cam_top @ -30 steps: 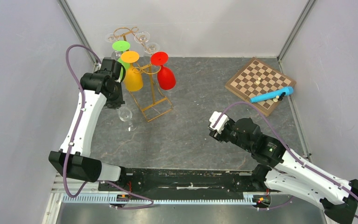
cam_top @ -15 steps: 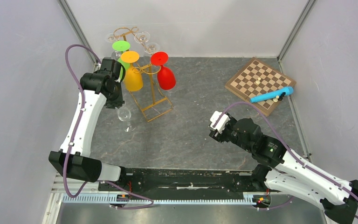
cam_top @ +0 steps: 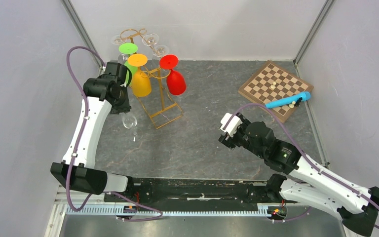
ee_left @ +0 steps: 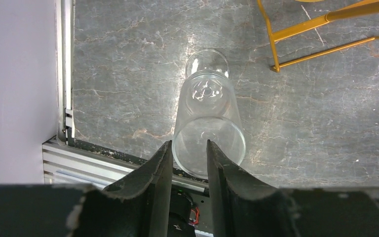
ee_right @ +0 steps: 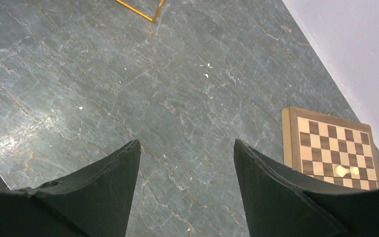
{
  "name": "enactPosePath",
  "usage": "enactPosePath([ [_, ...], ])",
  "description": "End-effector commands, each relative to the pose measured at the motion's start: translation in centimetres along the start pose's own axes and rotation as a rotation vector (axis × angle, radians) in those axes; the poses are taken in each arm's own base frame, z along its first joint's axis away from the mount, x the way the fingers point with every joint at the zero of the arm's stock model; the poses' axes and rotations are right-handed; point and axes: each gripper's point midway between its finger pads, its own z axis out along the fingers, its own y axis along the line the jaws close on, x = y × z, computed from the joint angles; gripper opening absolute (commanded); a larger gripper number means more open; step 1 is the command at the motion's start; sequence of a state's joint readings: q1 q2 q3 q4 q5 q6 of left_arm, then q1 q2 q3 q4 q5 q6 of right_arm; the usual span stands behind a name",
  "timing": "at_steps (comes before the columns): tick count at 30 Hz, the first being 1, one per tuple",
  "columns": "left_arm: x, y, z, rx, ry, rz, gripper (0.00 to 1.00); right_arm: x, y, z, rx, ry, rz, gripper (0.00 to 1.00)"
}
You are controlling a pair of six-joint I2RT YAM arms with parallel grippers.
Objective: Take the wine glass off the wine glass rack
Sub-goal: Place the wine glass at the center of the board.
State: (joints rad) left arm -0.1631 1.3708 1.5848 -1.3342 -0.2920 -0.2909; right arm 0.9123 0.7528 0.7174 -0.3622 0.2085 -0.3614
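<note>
A clear wine glass (ee_left: 208,123) stands upright on the grey table, just left of the gold wine glass rack (cam_top: 161,98). In the top view this wine glass (cam_top: 129,120) sits right under my left wrist. My left gripper (ee_left: 189,144) hovers over its rim, jaws parted, with the rim's near left edge in the gap and neither finger pressing it. Green (cam_top: 128,49), orange (cam_top: 140,79) and red (cam_top: 174,79) glasses hang upside down on the rack, with clear ones behind. My right gripper (ee_right: 186,143) is open over bare table at mid right.
A wooden chessboard (cam_top: 269,81) with a few pieces and a blue cylinder (cam_top: 287,101) lies at the back right. The enclosure's grey walls and metal frame close in left, back and right. The rack's wire base (ee_left: 276,49) lies close to the standing glass.
My left jaws have opened, letting go of the clear glass's rim. The right jaws have spread wider and that gripper has shifted slightly up.
</note>
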Motion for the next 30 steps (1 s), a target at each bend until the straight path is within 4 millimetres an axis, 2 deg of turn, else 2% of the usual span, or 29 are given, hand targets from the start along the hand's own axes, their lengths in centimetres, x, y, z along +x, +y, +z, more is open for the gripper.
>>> enactPosePath([
  [1, -1.6, 1.4, -2.1, -0.019, -0.113, 0.009, 0.38, -3.9, -1.7, -0.2, 0.047, -0.088, 0.053, 0.73],
  [10, -1.6, 2.2, -3.3, -0.034, -0.158, -0.011, 0.46, -6.8, -3.0, 0.2, 0.087, -0.140, 0.099, 0.83],
  [15, -1.7, 2.5, -4.5, -0.021, -0.194, -0.028, 0.54, -8.8, -2.9, 0.6, 0.067, -0.190, 0.129, 0.84],
  [18, -1.6, 2.5, -5.1, -0.008, -0.212, -0.032, 0.64, -10.0, -3.0, 0.8, 0.062, -0.217, 0.180, 0.85],
  [20, -1.5, 2.4, -5.3, 0.008, -0.217, -0.036, 0.67, -10.8, -3.1, 1.0, 0.064, -0.238, 0.219, 0.86],
  [25, -1.2, 2.1, -6.4, 0.056, -0.247, -0.039, 0.76, -13.9, -3.7, 1.4, 0.063, -0.296, 0.326, 0.86],
  [30, -1.1, 0.5, -7.7, 0.177, -0.278, -0.030, 0.78, -17.3, -4.2, 2.2, 0.041, -0.332, 0.422, 0.87],
])
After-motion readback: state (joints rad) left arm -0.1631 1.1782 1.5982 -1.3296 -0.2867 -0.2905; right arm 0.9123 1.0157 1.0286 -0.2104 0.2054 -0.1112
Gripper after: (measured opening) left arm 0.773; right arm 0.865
